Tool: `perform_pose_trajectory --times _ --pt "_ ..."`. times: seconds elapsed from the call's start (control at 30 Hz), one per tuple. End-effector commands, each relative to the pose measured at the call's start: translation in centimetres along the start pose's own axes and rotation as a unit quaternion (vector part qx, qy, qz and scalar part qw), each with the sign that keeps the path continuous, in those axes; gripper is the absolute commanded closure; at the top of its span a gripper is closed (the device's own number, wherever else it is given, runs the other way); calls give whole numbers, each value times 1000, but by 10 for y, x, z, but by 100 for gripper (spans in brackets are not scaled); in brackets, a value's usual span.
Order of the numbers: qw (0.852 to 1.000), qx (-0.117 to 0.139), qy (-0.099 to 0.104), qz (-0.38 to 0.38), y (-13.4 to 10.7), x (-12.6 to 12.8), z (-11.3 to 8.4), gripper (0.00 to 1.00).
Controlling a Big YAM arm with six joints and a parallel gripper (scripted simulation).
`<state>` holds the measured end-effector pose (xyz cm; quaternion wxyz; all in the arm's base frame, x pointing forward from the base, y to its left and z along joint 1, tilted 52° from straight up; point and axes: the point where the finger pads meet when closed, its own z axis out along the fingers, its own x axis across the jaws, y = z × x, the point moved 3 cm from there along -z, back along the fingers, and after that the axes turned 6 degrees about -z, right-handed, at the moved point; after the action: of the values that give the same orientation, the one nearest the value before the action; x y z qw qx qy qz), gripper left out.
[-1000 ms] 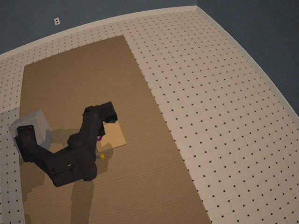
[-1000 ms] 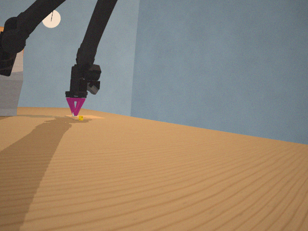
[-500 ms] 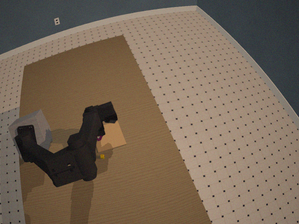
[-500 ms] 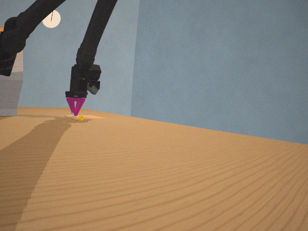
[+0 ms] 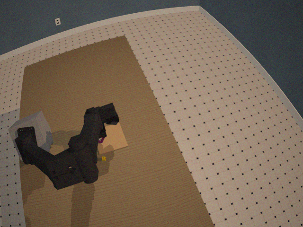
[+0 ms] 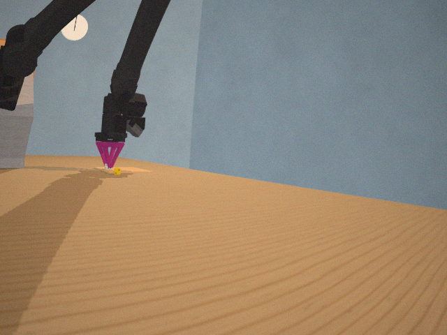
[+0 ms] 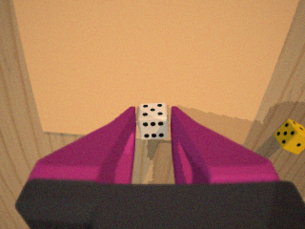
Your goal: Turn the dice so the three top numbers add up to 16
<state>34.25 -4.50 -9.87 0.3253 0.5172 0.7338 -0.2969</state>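
Note:
My magenta gripper (image 6: 109, 167) (image 7: 153, 111) points down and stands slightly open, with a thin gap on each side of a white die (image 6: 106, 166) (image 7: 152, 128). That die shows six pips on the face that looks to be its top and five on a side. It is at an edge of the pale orange mat (image 5: 116, 135) (image 6: 139, 169) (image 7: 143, 52); how it rests there is unclear. A yellow die (image 5: 103, 158) (image 6: 117, 171) (image 7: 290, 136) lies on the table just off the mat, a five-pip face visible; its top number is unclear. No third die is visible.
The black arm (image 5: 84, 146) (image 6: 124, 82) hides part of the mat and table in the top view. A grey block-shaped pedestal (image 5: 39, 126) (image 6: 12, 140) stands at the arm's base. The wooden table (image 5: 137, 185) (image 6: 252, 252) extends around the mat.

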Motion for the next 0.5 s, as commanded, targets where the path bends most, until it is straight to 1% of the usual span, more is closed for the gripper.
perform_pose_trajectory --times 0.0,0.07,0.1,0.47 --pt "1000 -6 -2 8 7 -5 0 74" --pt "1000 -6 -2 8 7 -5 0 74" --pt "1000 -6 -2 8 7 -5 0 70" --pt "1000 -6 -2 8 7 -5 -1 70"
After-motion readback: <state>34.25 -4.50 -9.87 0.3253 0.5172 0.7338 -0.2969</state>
